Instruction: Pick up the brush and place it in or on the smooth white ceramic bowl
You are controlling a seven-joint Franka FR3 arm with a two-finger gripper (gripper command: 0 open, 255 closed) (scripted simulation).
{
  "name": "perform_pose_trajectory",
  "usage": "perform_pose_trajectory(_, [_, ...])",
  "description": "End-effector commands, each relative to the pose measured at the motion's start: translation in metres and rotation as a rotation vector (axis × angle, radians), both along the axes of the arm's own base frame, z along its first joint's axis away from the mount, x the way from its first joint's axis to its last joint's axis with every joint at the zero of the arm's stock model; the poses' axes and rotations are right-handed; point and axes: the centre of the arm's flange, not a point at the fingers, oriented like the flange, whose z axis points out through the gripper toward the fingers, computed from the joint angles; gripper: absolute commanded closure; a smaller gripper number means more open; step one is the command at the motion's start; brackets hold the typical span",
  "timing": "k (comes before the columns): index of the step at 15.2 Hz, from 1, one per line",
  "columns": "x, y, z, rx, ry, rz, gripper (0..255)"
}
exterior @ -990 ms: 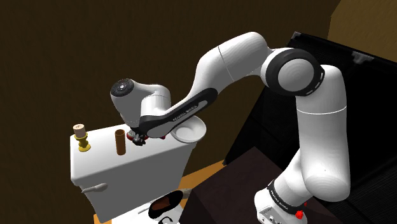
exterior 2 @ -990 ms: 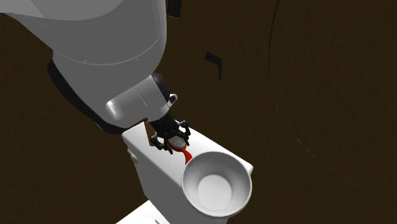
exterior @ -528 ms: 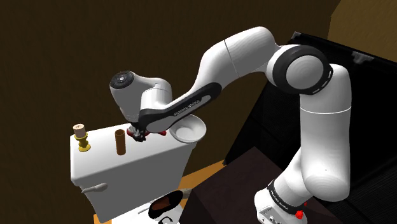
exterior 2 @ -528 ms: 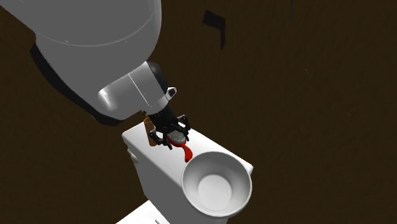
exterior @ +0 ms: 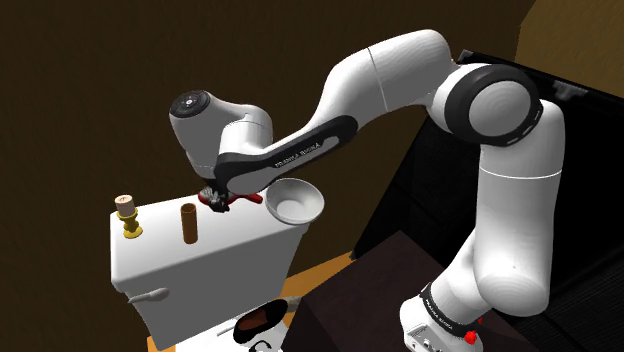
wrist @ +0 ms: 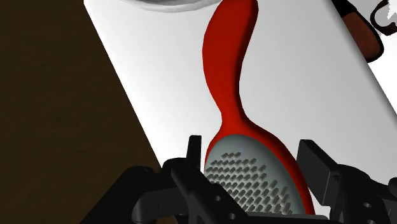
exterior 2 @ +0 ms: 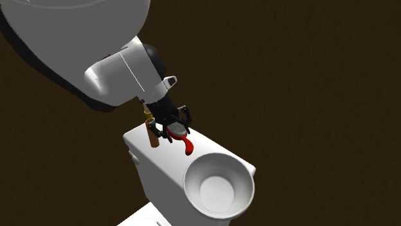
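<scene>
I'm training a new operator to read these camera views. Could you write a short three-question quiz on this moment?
1. True or false: the black gripper is shut on the grey bristle head of the red-handled brush.
2. Multiple choice: the smooth white round bowl contains A) the brush, B) a spoon, C) nothing.
3. Fill in: the bowl and the upright brown cylinder both stand on top of the white ___.
Key: 1 true; 2 C; 3 tank.
</scene>
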Motion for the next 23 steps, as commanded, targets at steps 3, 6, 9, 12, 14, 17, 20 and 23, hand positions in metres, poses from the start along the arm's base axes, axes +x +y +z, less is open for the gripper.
perform_pose_trajectory(3, [0.001,-0.001,0.022,0.0,0.0,0.0,255])
perform_pose_trajectory(6, [0.001,-0.001,0.038,0.0,0.0,0.0,255])
perform_pose_trajectory(9, [0.001,-0.001,0.054,0.0,0.0,0.0,255])
perform_pose_trajectory(12, [0.001,-0.001,0.069,0.0,0.0,0.0,255])
perform_pose_trajectory(14, [0.001,-0.001,0.077,0.0,0.0,0.0,255])
perform_pose_trajectory(17, [-0.015,-0.038,0.077,0.0,0.0,0.0,255])
perform_pose_trajectory(20, [-0.03,-0.074,0.078,0.0,0.0,0.0,255])
perform_pose_trajectory(23, [-0.045,-0.111,0.078,0.0,0.0,0.0,255])
